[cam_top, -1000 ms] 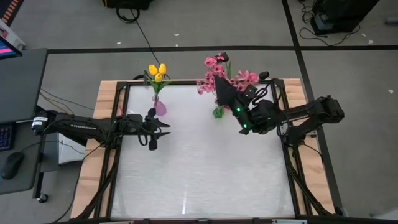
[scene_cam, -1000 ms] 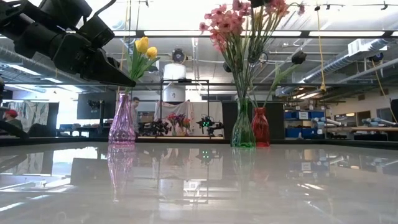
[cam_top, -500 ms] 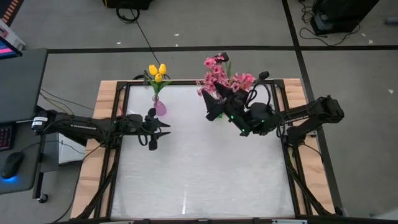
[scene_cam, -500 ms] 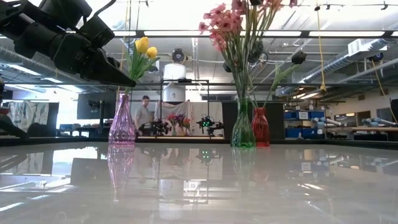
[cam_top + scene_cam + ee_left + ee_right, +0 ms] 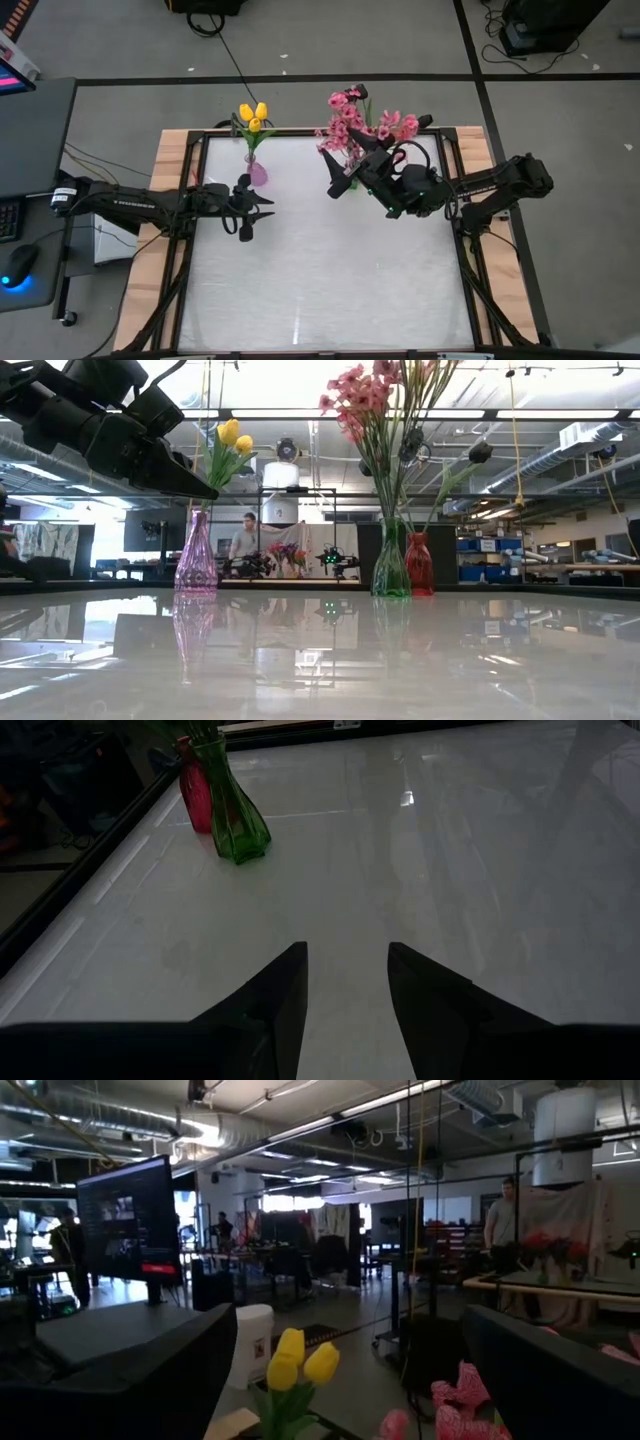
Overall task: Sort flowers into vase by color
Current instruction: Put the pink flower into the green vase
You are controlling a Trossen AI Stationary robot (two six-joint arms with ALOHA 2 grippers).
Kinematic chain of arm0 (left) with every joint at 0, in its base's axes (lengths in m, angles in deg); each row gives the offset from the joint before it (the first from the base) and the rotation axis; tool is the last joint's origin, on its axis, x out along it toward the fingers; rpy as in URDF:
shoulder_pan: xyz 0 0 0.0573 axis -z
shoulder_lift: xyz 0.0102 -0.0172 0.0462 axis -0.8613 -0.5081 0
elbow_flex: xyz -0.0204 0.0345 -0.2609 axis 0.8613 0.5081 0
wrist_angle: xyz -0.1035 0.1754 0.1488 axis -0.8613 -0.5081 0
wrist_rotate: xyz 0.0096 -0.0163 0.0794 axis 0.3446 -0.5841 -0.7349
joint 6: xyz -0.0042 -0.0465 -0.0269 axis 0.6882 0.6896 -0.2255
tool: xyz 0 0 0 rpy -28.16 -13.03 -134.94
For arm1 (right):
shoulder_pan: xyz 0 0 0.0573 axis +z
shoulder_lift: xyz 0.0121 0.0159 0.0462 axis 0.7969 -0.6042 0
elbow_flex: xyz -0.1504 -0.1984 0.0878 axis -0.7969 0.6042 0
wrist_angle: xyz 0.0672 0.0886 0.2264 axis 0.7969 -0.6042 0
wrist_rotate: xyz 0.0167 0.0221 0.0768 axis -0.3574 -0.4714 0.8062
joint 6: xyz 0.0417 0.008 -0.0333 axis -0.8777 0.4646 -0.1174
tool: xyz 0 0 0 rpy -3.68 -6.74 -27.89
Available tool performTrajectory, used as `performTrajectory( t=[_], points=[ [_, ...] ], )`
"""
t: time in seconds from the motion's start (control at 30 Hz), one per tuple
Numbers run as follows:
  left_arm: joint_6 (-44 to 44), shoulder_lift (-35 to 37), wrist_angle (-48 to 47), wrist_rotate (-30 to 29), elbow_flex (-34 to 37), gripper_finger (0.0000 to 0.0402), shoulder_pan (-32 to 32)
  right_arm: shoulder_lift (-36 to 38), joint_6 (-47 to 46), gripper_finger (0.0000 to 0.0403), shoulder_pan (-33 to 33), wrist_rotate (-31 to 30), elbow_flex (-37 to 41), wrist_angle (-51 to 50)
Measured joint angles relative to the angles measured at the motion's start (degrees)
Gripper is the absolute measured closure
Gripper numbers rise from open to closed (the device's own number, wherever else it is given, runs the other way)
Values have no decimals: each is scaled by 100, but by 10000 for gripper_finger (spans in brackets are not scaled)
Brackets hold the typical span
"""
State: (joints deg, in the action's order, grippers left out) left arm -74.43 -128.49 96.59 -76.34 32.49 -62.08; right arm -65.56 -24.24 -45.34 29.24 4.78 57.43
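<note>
Yellow tulips (image 5: 253, 116) (image 5: 233, 438) stand with their stems in a purple vase (image 5: 196, 555) at the far left of the table. Pink blossoms (image 5: 352, 118) (image 5: 358, 395) stand in a green vase (image 5: 390, 565). Beside it is a red vase (image 5: 419, 563), with a dark tulip (image 5: 480, 452) above it. My right gripper (image 5: 347, 168) (image 5: 350, 1380) hovers wide open and raised, next to the pink blossoms and facing the tulips. My left gripper (image 5: 262, 207) (image 5: 345, 990) hangs open and still over the table, just near of the purple vase, with nothing between its fingers.
The white tabletop (image 5: 320, 280) stretches bare toward the near edge inside a dark frame with wooden borders (image 5: 165, 180). All the vases stand along the far edge. People and lab benches show in the room beyond (image 5: 245, 540).
My right gripper has rolled about its own pointing line and tipped a little beside the pink blossoms, its fingers swinging toward the table's left. It has stayed wide open. The flowers and vases stand as they did.
</note>
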Motion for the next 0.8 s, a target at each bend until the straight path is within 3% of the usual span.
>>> performTrajectory(
  t=[0.8],
  points=[
    [0, 0, -2, 0, 0, 255, 0, 0, 218, 7, 22, 11, 0, -1169]
  ],
)
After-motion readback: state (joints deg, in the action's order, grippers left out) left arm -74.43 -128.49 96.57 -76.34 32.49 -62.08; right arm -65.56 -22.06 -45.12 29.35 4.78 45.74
